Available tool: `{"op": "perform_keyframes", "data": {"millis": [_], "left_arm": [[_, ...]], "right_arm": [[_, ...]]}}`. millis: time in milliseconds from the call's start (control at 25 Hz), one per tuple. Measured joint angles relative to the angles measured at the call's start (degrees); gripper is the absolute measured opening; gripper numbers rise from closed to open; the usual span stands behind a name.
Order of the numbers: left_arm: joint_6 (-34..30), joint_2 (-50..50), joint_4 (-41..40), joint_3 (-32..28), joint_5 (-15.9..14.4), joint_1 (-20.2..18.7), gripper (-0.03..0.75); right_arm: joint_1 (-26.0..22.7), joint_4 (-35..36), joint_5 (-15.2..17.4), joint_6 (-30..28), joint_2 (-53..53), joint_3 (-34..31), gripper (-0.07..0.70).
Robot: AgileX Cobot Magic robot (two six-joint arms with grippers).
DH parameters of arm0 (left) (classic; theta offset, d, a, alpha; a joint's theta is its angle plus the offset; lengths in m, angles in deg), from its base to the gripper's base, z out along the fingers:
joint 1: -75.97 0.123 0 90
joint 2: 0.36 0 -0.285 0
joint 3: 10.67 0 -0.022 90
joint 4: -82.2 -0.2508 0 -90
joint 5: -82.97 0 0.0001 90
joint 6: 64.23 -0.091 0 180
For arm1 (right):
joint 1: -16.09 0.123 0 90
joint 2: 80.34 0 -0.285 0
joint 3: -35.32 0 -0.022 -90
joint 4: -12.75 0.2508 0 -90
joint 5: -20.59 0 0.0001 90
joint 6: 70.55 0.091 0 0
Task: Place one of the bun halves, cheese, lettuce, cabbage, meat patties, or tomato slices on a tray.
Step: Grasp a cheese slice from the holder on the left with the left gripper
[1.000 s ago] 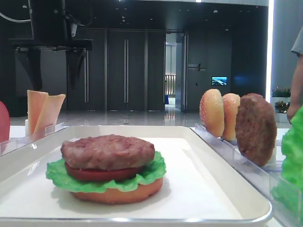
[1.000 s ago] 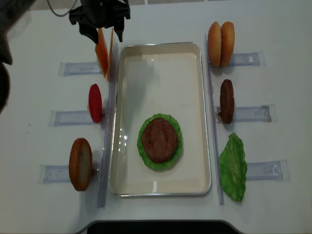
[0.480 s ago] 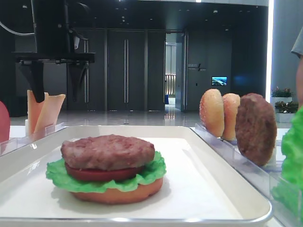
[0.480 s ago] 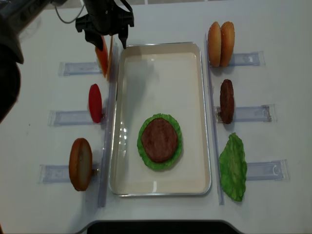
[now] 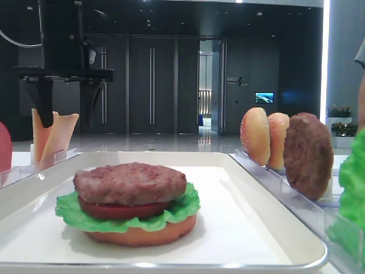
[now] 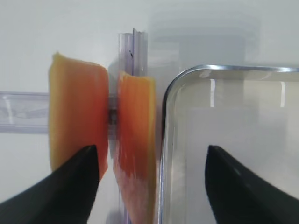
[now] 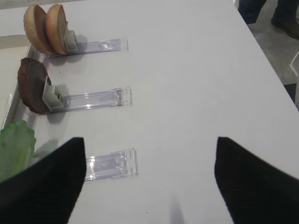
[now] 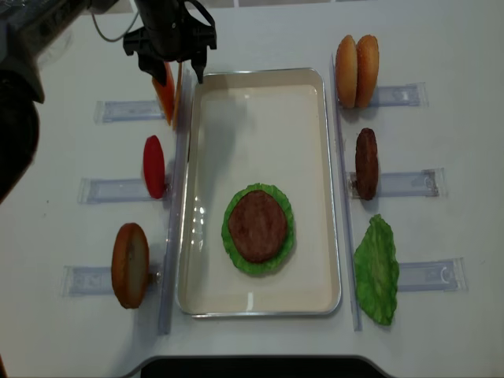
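Note:
Two peach-orange cheese slices (image 6: 77, 116) (image 6: 135, 130) stand on edge in a clear rack just left of the white tray (image 6: 187, 74). My left gripper (image 6: 149, 151) hangs open over them. Its left finger overlaps the outer slice, its right finger is above the tray's corner, and the inner slice lies between them. From above, the left gripper (image 8: 173, 72) covers the tops of the cheese (image 8: 165, 93). On the tray (image 8: 260, 134) sits a stack with a patty (image 8: 257, 226) over lettuce (image 8: 233, 253). My right gripper (image 7: 149, 142) is open above bare table.
Right of the tray, racks hold two bun halves (image 8: 357, 71), a patty (image 8: 366, 163) and lettuce (image 8: 376, 269). On the left stand a tomato slice (image 8: 153, 165) and a bun half (image 8: 130, 264). Bare table lies below my right gripper.
My left gripper has come down and shifted slightly right, so its fingers now straddle only the inner cheese slice. Nothing else has moved.

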Motion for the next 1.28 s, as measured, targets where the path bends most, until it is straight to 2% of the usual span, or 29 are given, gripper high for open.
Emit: {"op": "perform_keyframes", "data": {"millis": [160,520,560,960,1280], "left_arm": [[0.00,0.00,-0.71,0.00,-0.76,0.00,0.415],[-0.20,0.00,-2.06,0.00,-2.27,0.00,0.065],[-0.64,0.00,-2.19,0.00,-2.33,0.00,0.048],[-2.52,0.38,-0.43,0.00,-2.41,0.00,0.035],[-3.50,8.70,3.96,0.00,-3.66,-0.38,0.034]], "right_arm": [[0.00,0.00,0.00,0.00,0.00,0.00,0.539],[0.00,0.00,0.00,0.00,0.00,0.00,0.539],[0.00,0.00,0.00,0.00,0.00,0.00,0.539],[0.00,0.00,0.00,0.00,0.00,0.00,0.539],[0.00,0.00,0.00,0.00,0.00,0.00,0.539]]}}
